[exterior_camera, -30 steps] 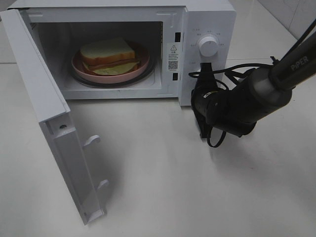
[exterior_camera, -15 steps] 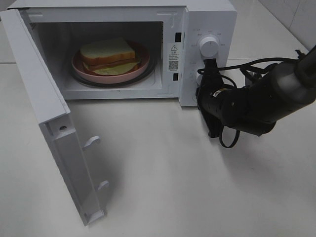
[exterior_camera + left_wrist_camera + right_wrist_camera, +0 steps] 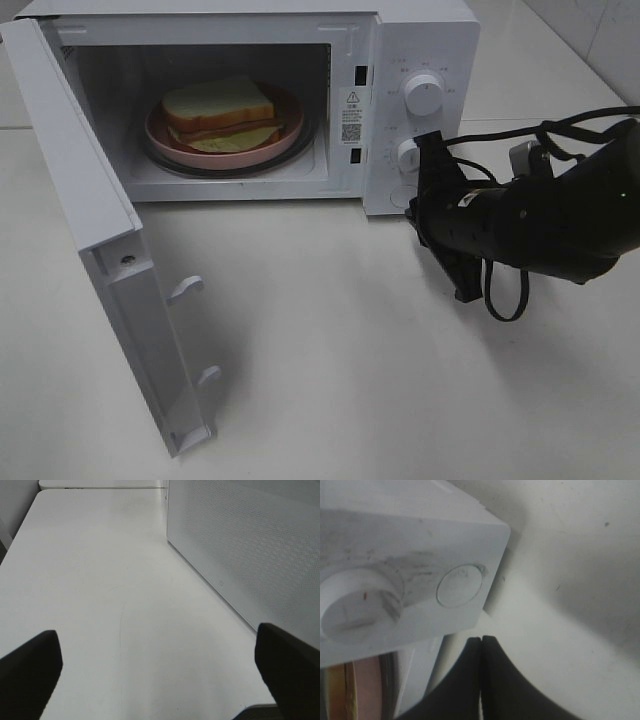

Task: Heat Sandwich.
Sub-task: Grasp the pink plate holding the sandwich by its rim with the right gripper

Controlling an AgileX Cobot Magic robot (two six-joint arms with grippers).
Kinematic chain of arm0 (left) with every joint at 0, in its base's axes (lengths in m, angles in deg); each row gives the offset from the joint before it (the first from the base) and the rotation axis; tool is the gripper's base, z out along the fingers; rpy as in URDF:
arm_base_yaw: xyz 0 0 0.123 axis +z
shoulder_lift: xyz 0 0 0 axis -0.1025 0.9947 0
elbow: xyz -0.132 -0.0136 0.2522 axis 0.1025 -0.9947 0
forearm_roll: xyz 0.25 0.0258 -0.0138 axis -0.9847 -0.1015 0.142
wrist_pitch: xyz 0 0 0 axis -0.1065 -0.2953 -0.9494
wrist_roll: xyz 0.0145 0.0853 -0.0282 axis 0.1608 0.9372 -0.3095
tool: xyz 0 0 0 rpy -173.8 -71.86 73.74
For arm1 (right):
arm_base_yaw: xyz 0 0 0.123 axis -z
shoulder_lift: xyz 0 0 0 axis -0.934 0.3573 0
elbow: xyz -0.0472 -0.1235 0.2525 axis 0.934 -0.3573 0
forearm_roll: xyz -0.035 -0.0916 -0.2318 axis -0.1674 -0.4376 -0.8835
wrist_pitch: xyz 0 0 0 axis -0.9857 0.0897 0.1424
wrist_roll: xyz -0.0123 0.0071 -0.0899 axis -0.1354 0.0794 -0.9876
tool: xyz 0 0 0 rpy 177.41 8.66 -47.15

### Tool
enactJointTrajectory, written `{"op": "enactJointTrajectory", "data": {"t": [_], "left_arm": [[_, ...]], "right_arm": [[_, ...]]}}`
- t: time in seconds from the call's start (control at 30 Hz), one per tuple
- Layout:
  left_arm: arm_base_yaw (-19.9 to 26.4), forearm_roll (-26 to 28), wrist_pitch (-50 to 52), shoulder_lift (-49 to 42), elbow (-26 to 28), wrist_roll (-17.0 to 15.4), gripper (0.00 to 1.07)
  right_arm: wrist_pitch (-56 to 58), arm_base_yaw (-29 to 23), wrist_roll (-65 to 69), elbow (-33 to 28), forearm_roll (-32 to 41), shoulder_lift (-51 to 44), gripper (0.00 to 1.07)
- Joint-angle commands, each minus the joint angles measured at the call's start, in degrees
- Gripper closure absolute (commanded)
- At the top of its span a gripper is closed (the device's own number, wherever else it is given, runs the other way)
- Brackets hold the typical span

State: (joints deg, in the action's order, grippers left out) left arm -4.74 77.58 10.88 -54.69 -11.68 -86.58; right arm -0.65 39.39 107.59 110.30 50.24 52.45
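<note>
Sandwich sits on pink plate inside open microwave.

The right arm has swung to the right, away from the front of the microwave, and now lies lower and more level above the surface. Its closed fingers, which a second ago covered the lower knob, now point at that knob's right side. The knob and part of the round button beneath it are uncovered. The arm's dangling cable loop has shifted right too.
</note>
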Motion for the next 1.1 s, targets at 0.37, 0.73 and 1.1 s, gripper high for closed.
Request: {"op": "enactJointTrajectory", "data": {"t": [0.37,0.73,1.1], "left_arm": [[-0.23,0.11,0.52,-0.52,-0.11,-0.06,0.06],[-0.23,0.11,0.52,-0.52,-0.11,-0.06,0.06],[-0.23,0.11,0.52,-0.52,-0.11,-0.06,0.06]], "right_arm": [[20.91,1.15,-29.39,-0.4,-2.58,-8.19,1.07],[36.15,1.72,-42.4,1.49,-4.7,-12.26,1.07],[64.17,1.72,-47.44,13.24,-26.64,-12.32,1.05]]}}
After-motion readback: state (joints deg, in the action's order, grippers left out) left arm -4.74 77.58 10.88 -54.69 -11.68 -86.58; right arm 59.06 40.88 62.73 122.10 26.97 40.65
